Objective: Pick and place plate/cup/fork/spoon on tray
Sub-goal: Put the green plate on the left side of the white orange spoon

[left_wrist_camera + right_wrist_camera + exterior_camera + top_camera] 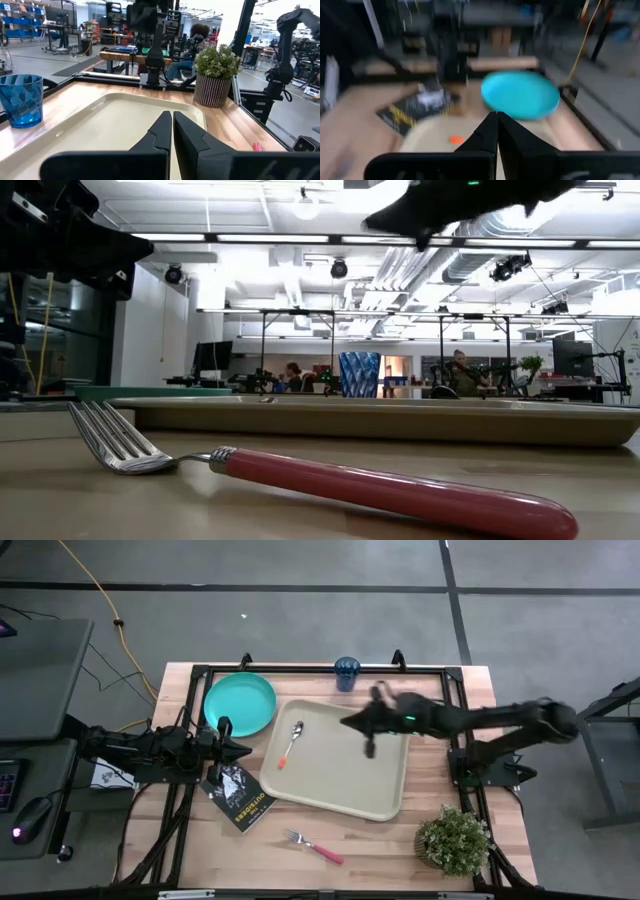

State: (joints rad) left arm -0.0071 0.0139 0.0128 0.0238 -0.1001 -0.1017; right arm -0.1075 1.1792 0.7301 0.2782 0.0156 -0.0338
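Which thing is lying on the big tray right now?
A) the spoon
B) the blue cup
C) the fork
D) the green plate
A. In the high view the spoon lies on the tray, near its left side, while the fork sits on the table in front of the tray, the cup stands behind it, and the plate rests on the table to its left.

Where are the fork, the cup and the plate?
fork (313,846): high view, middle of the fork.
cup (347,673): high view, its open top.
plate (240,705): high view, centre of the dish.
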